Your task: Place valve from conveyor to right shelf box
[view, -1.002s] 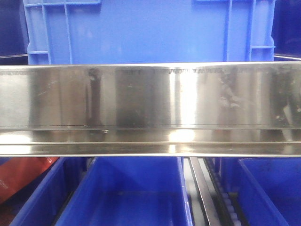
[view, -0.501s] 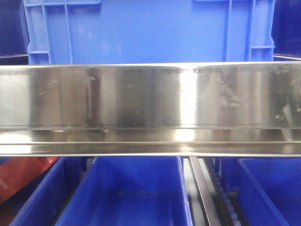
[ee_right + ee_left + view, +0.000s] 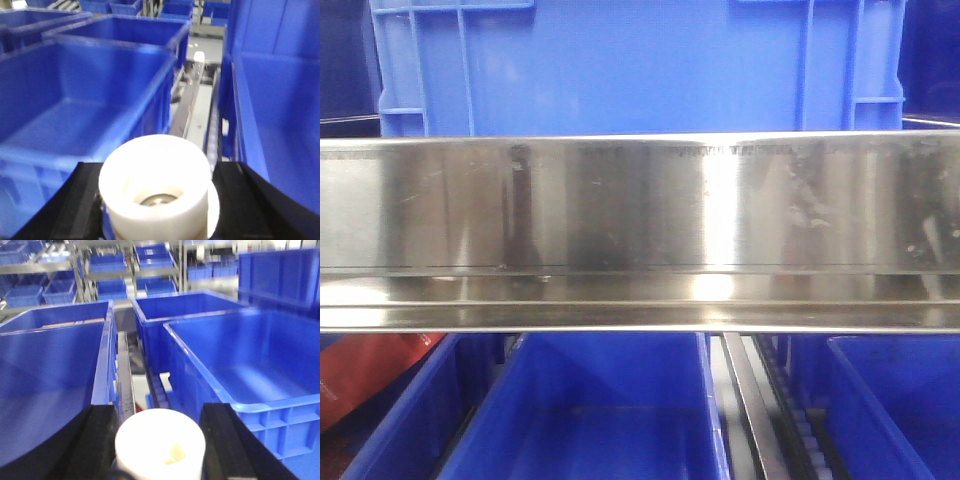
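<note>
Holding a white valve (image 3: pixel 152 165) clamped between its black fingers (image 3: pixel 80 205), bore end turned up toward the wrist camera, the right gripper (image 3: pixel 159 172) has a deep blue box (image 3: pixel 280 130) close by at 2 o'clock. A second blue bin (image 3: pixel 85 115) lies at 10 o'clock, with a grey track (image 3: pixel 200 115) running to 12 between them. The left gripper (image 3: pixel 159 412) is likewise closed around a similar white cylinder (image 3: pixel 160 440), so I judge the right arm nearer the right shelf box, needing a short swing toward 2 o'clock; a conveyor track can be made out.
</note>
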{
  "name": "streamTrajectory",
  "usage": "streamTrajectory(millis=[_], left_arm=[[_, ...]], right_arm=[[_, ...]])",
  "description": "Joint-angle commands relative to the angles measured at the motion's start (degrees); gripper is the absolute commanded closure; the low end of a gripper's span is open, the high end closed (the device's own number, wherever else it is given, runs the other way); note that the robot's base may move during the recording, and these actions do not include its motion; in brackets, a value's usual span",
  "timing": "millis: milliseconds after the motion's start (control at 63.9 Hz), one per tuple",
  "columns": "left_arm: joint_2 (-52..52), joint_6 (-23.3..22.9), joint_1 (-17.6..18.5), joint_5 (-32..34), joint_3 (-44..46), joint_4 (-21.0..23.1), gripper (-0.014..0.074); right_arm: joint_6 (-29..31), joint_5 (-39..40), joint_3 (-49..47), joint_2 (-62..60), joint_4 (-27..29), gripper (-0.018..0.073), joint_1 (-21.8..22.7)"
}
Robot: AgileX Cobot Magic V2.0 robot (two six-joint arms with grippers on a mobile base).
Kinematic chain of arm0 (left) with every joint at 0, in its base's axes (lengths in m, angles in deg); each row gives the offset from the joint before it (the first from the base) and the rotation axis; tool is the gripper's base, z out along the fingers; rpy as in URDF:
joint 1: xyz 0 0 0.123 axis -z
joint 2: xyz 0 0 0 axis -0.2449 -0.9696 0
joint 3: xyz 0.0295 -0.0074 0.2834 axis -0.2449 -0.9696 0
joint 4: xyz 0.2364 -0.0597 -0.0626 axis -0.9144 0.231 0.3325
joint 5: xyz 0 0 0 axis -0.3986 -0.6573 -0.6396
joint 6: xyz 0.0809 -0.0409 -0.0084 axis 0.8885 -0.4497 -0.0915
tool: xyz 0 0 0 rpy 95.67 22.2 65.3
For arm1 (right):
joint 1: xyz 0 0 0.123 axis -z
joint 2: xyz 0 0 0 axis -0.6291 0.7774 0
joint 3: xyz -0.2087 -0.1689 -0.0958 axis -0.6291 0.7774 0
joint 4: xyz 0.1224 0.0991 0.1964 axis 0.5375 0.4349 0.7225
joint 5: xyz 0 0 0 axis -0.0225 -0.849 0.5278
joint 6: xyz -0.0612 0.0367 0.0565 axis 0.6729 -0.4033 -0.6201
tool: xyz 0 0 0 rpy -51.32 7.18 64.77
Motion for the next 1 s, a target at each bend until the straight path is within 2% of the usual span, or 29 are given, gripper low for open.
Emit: streamTrajectory(millis=[0,94,329,485,626,877,986], left_arm=[[-5.72,1.68,1.85,0.31,6.52,3.14,0.0708],[-12.08,1.68,5.80,0.12,13.20,6.20,0.0708],[-30.01,2.20,15.11,-1.09,29.88,5.97,0.0708],[-42.11,2.20,18.60,-1.86,40.01,5.97,0.0708],[-51.92,2.20,18.79,-2.07,45.89,5.84,0.0708],[-61.61,2.20,18.67,-2.67,46.39,5.56,0.0703],[-63.64,2.20,18.67,-2.83,46.39,5.56,0.0617]], right_arm=[[0.03,4.42,-5.43,2.45,0.26,0.0711,-1.65],[0.03,4.42,-10.05,5.98,0.26,0.0711,-4.53],[1.36,4.42,-21.27,17.52,0.26,0.0711,-12.05],[1.36,5.00,-27.64,26.57,0.26,0.0711,-15.22],[1.36,5.53,-30.76,34.67,0.26,0.0711,-16.83],[1.36,6.48,-30.92,44.67,0.26,0.0710,-16.84],[1.36,5.83,-30.92,47.24,0.26,0.0710,-16.84]])
